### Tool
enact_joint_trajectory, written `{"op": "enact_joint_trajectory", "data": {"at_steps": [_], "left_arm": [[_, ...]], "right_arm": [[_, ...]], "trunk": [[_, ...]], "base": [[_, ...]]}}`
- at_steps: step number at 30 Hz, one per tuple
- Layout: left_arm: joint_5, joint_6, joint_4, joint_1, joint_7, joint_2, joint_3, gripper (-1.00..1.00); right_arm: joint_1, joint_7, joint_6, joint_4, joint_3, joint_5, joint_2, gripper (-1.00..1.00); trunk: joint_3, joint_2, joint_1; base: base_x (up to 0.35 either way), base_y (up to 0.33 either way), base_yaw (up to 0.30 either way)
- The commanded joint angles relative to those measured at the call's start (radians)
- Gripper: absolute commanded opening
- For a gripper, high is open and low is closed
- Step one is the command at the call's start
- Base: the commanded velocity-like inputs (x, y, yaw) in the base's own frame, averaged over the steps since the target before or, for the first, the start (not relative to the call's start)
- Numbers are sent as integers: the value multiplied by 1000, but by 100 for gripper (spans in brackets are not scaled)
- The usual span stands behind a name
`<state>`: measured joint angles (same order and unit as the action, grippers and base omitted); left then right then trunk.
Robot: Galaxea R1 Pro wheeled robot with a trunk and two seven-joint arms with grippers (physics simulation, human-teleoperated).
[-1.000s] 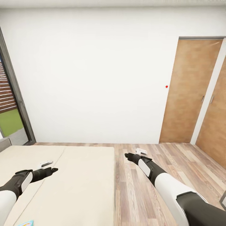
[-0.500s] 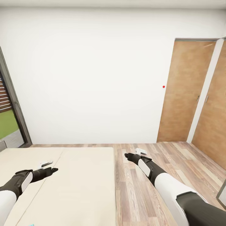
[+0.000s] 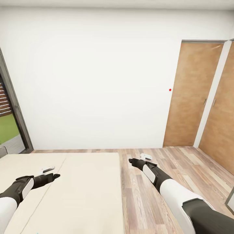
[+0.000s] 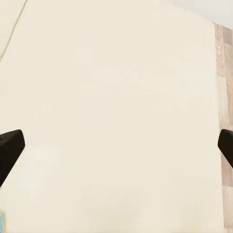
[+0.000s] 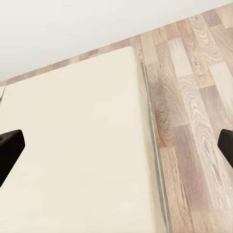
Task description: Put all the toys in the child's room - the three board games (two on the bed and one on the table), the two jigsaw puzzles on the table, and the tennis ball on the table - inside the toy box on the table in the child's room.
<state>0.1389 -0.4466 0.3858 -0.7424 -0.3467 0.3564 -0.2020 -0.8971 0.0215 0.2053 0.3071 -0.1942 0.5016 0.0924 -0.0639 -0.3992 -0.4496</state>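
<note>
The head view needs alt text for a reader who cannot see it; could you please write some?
Two black-and-white robot arms reach forward, the left gripper above a cream bed and the right gripper over wood-plank floor. Beyond stand a white wall and brown wooden doors.

bare bed (image 3: 81, 188), open floor (image 3: 182, 165) beside

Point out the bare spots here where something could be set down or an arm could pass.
The bed mattress is bare from its far edge, near the white wall, to under the left gripper. The wood floor lies open between the bed's side and the brown doors, around the right gripper. Nothing looks crowded.
</note>
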Motion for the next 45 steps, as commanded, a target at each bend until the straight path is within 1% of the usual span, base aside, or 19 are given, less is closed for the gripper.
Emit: {"op": "enact_joint_trajectory", "data": {"at_steps": [1, 8, 45], "left_arm": [[7, -9, 1, 0, -1, 0, -5, 100], [7, -9, 1, 0, -1, 1, -5, 100], [7, -10, 1, 0, -1, 1, -6, 100]], "right_arm": [[0, 3, 3, 1, -5, 5, 0, 100], [0, 3, 3, 1, -5, 5, 1, 100], [0, 3, 3, 1, -5, 5, 2, 100]], "trunk": [[0, -1, 0], [0, -1, 0], [0, -1, 0]], "base": [[0, 107, -1], [0, 172, 0], [0, 114, 0]]}}
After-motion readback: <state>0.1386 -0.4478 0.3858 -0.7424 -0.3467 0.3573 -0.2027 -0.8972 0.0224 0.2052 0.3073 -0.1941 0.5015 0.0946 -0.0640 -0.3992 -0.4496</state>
